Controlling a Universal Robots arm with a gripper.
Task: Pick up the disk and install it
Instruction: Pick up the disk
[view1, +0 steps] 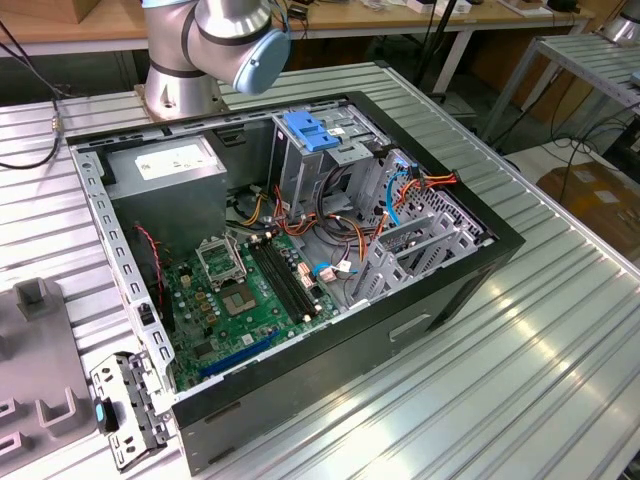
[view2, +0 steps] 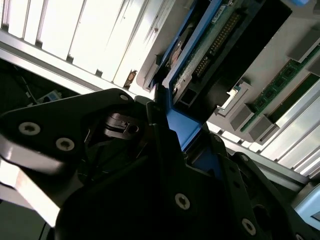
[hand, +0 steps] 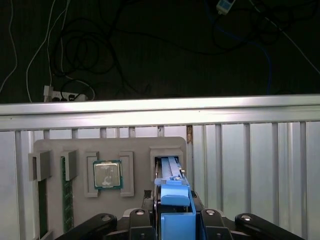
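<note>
Fingers (hand: 207, 222): closed to the width of the disk (hand: 175, 197), one on each flat side of its near end, bearing on the blue bracket. No gap shows between finger and bracket in the first wrist view, so I judge the hold firm.

Disk attitude: on edge, thin side toward the camera. Its long axis runs straight out from the fingers toward the tabletop's far rim. In the second wrist view its circuit-board face, with a connector row, shows beyond the fingers.

Disk location: the far end lies between the walls of a slot in the grey holder (hand: 75, 147). It is possibly part-lifted, but the view along the disk is too foreshortened to say whether it is seated or clear.

The holder also carries a processor (hand: 107, 175) and memory sticks (hand: 66, 195), beside the disk slot. It rests on the ribbed tabletop (hand: 250, 165). Past the rim there is dark floor with cables (hand: 85, 65).

Exterior view: open case (view1: 430, 300) on the tabletop, board (view1: 250, 290) exposed, drive cage (view1: 300, 170) on its far side.
</note>
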